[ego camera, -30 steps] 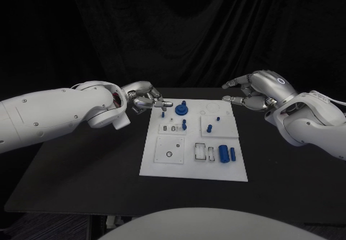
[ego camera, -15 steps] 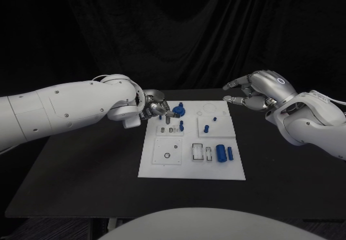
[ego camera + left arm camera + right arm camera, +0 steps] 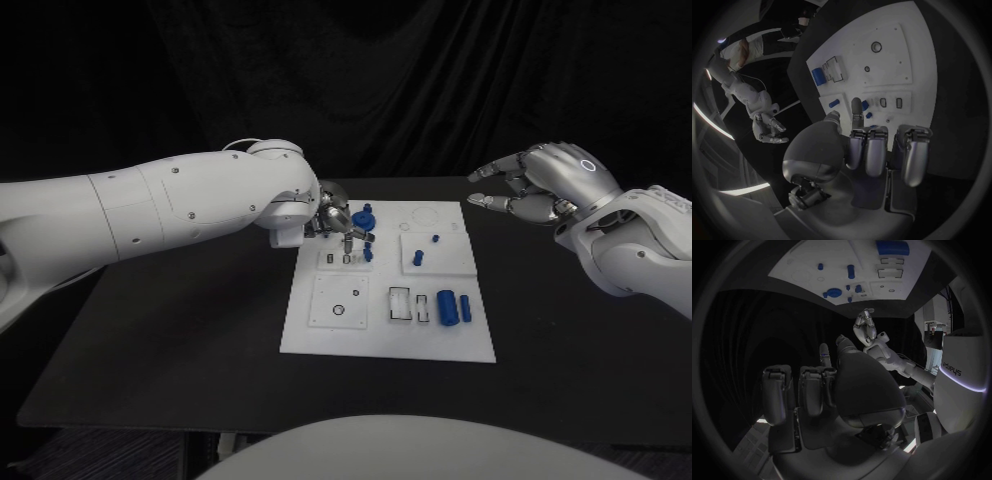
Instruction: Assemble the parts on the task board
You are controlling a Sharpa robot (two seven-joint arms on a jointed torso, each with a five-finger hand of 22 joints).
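Change: since the earlier frames the left arm has swung farther in over the bench, and its hand now sits above the far left part of the task board; the right hand has drawn slightly away from the board's far right corner.
Left hand (image 3: 335,220): poised over the board's far left area, fingers pointing down among the small blue parts there; the wrist view shows its fingertips (image 3: 856,106) close to those parts, but whether anything is pinched cannot be told.
Right hand (image 3: 541,186): held in the air beyond the board's far right corner, fingers loosely curled and apart, holding nothing.
Task board (image 3: 361,336): white plate lying flat in the middle of the black bench (image 3: 159,350).
Round blue part (image 3: 364,218): stands near the board's far edge, just beside the left hand.
Blue cylinders (image 3: 453,306): lie side by side in the board's near right section.
Small blue pegs (image 3: 427,248): stand in the far right section.
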